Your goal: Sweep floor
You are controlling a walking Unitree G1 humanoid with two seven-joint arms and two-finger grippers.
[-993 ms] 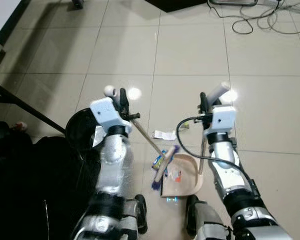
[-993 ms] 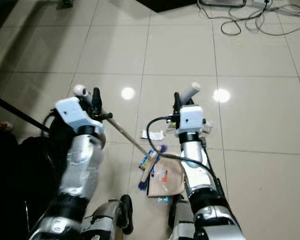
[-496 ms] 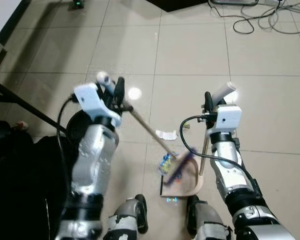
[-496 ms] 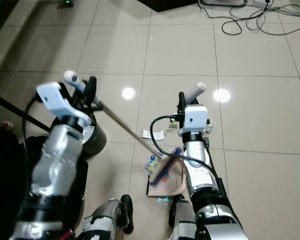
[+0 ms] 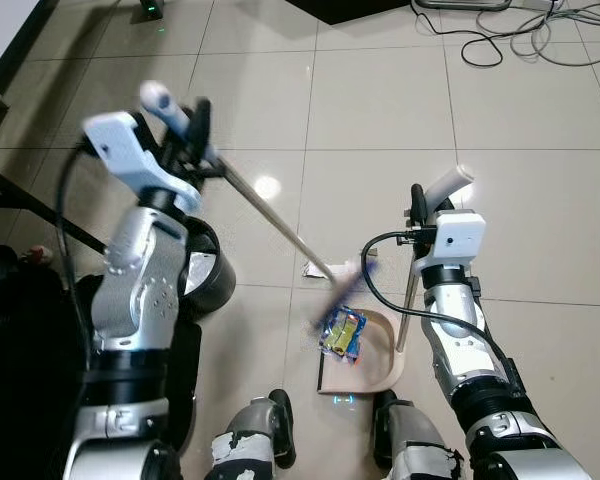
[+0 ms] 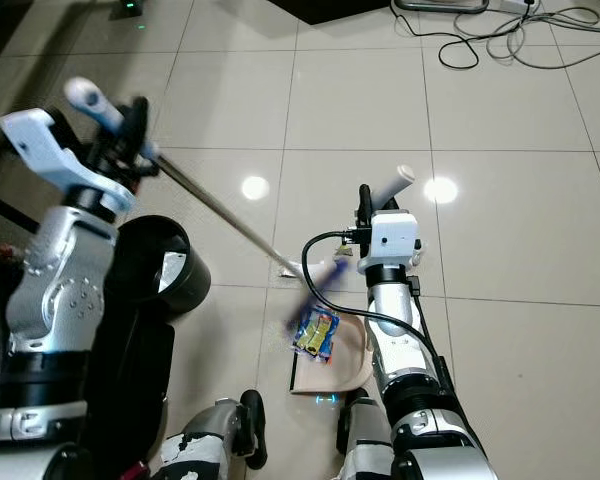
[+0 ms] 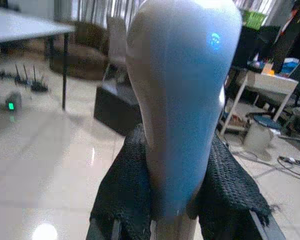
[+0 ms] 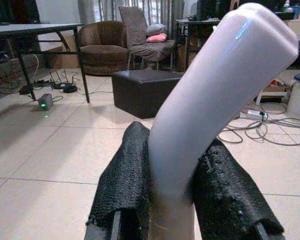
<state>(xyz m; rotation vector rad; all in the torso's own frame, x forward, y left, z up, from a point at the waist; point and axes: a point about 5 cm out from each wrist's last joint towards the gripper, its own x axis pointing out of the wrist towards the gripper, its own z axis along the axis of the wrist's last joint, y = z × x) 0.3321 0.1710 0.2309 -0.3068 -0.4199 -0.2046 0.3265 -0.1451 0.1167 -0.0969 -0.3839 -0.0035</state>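
Left gripper (image 5: pixel 202 130), raised high at our left, is clamped on the broom (image 5: pixel 280 226) handle; the wrist view shows both black fingers (image 7: pixel 124 185) pressed against its pale rounded end. Right gripper (image 5: pixel 414 205) likewise grips the dustpan handle (image 8: pixel 210 100), which runs down to the tan dustpan (image 5: pixel 375 365) on the floor between our feet. Broom shaft slants from upper left down to its head, blurred, at the pan's front edge. Bright crumpled wrapper (image 5: pixel 343 333) lies at the pan's mouth; white paper scrap (image 5: pixel 315 268) sits just beyond, partly behind the broom head.

Black round bin (image 6: pixel 155 262) stands beside our left arm, rim partly covered by it. Dark bags (image 5: pixel 20 330) at far left, cut off by the frame. Tangled cables (image 5: pixel 520 35) well ahead at right.

Floor: glossy beige tiles (image 5: pixel 380 100) with lamp glare. Wrist view shows a brown armchair (image 8: pixel 100 50), dark ottoman (image 8: pixel 145 92) and table (image 8: pixel 35 30).
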